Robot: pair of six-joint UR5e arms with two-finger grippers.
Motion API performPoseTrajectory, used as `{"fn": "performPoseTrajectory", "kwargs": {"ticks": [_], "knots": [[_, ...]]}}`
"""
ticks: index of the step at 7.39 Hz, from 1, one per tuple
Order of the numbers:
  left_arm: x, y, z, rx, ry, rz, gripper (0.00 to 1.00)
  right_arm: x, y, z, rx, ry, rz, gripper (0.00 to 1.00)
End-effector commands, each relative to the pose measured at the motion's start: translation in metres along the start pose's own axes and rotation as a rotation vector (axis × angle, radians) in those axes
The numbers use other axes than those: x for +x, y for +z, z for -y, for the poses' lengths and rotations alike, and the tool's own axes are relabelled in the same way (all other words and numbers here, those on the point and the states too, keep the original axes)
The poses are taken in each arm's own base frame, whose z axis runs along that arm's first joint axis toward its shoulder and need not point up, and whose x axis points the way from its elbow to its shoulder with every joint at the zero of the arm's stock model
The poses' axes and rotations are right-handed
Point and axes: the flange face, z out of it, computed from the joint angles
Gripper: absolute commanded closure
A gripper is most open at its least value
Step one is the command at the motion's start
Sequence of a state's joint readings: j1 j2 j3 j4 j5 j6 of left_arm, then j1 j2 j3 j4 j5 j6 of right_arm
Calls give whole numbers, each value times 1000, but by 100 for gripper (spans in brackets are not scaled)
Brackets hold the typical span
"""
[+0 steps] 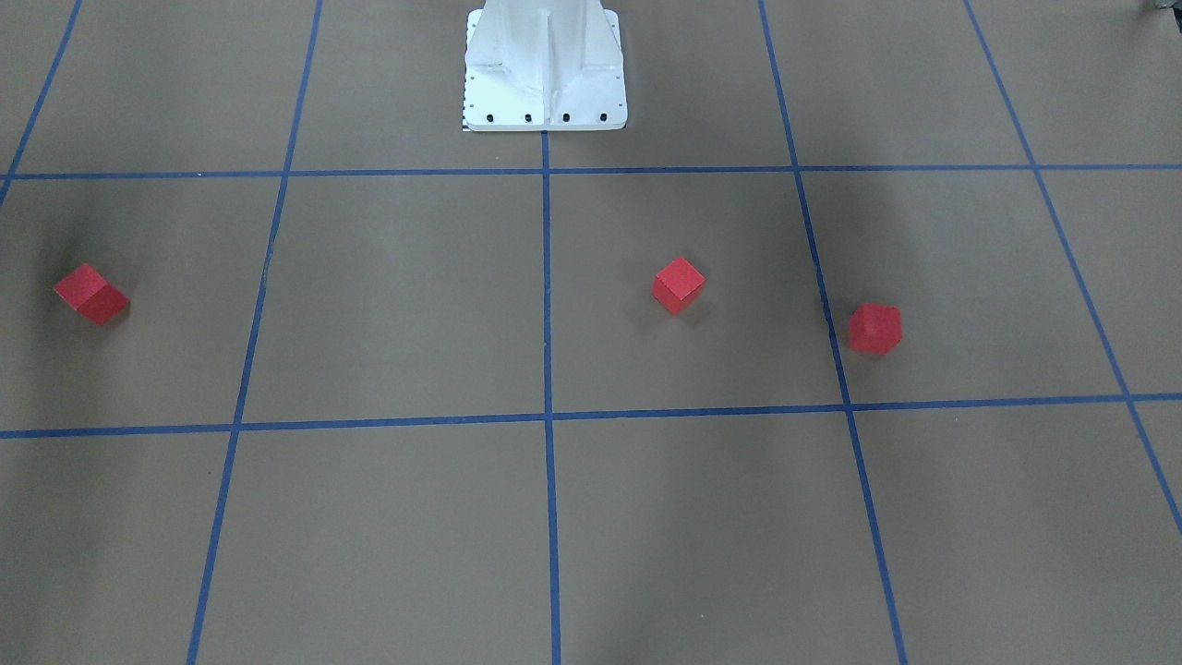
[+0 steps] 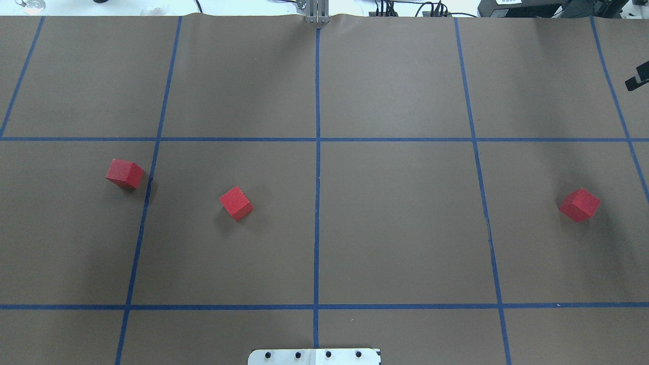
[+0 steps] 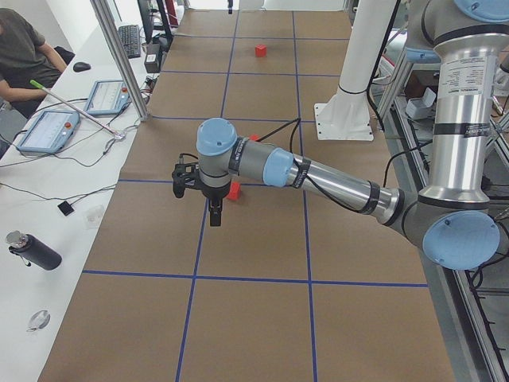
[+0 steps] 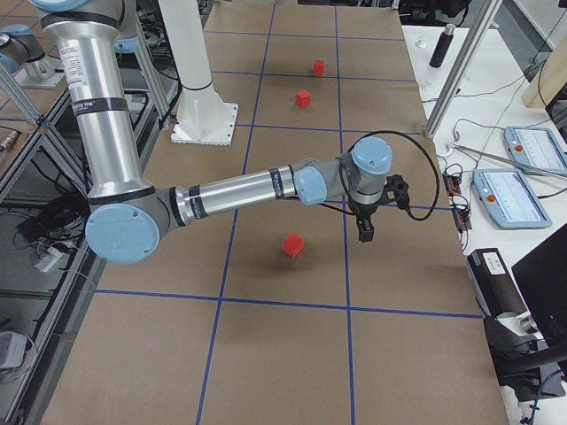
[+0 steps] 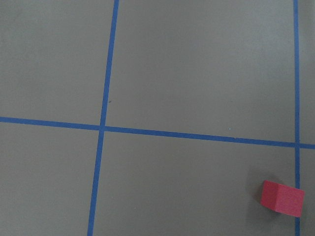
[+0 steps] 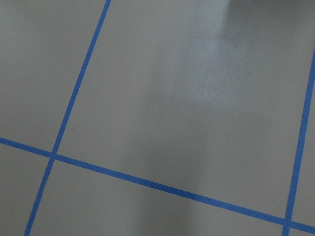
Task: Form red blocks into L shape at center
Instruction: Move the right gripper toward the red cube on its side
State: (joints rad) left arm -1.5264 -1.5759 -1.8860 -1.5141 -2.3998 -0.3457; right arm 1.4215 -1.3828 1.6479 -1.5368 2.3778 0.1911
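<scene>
Three red blocks lie apart on the brown floor. In the overhead view one (image 2: 125, 174) sits far left, one (image 2: 236, 203) left of the center line (image 2: 317, 203), and one (image 2: 580, 205) far right. The front view shows the same three (image 1: 874, 328) (image 1: 679, 284) (image 1: 90, 294). My left gripper (image 3: 215, 216) hangs over a blue line beside a block (image 3: 234, 190); I cannot tell whether it is open or shut. The left wrist view has a block (image 5: 282, 197) at its lower right. My right gripper (image 4: 364, 233) hovers to the right of a block (image 4: 293, 244); I cannot tell its state.
The white robot base (image 1: 545, 65) stands at the table's robot side on the center line. A white side table with tablets (image 3: 48, 127) and a bottle (image 3: 32, 251) runs along the far edge, where an operator (image 3: 24, 52) sits. A metal post (image 4: 461, 66) stands there.
</scene>
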Motion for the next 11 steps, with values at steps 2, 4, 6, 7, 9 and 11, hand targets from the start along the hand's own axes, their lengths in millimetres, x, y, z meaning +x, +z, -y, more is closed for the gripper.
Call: {"fn": "performPoseTrajectory", "kwargs": {"ticks": [2,4,6,7,9,11], "knots": [[-4,11,1,-24,-26,-3,0,36,21,-37,-49,38,-97,0],[-7,18,-7,-36,-14,-3,0,37,31,-54,-83,65,4,0],[-4,16,-10,-20,5,-11,0,-34,88,-63,-48,-168,40,0],[-4,15,-9,-16,7,-14,0,-64,102,-80,-26,-146,54,0],[-3,15,-9,-14,11,-13,0,-66,99,-116,-33,-157,47,0],[2,10,-10,-7,21,-19,0,-79,128,-138,-88,-216,39,4]]}}
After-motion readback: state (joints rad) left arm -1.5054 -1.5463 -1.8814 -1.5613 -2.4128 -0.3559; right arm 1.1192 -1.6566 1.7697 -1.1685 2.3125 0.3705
